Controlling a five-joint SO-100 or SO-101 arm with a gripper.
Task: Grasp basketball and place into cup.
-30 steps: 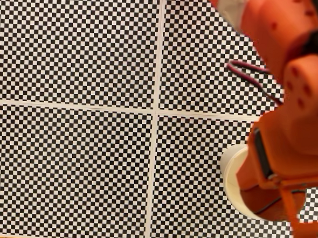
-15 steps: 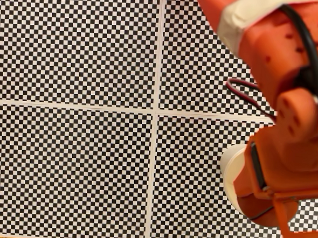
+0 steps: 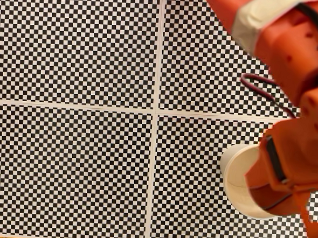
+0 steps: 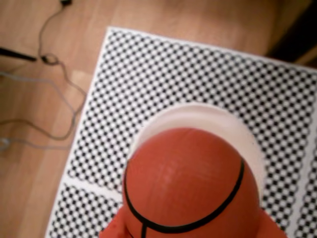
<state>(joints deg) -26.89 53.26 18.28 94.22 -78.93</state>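
Black-and-white checkerboard sheets cover the work surface, split by thin white seams into 4 panels in fixed view. In wrist view the checkered mat's edge meets a light-brown wooden floor w/ thin grey cables trailing across it. Warm, soft light throughout.

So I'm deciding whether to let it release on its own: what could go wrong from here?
1. In the wrist view the basketball hides most of the cup, so centring over the mouth is hard to judge; a release off-centre could bounce off the rim.
2. In the fixed view the arm overlaps the cup closely; lowering or pulling back might tip the light paper cup.
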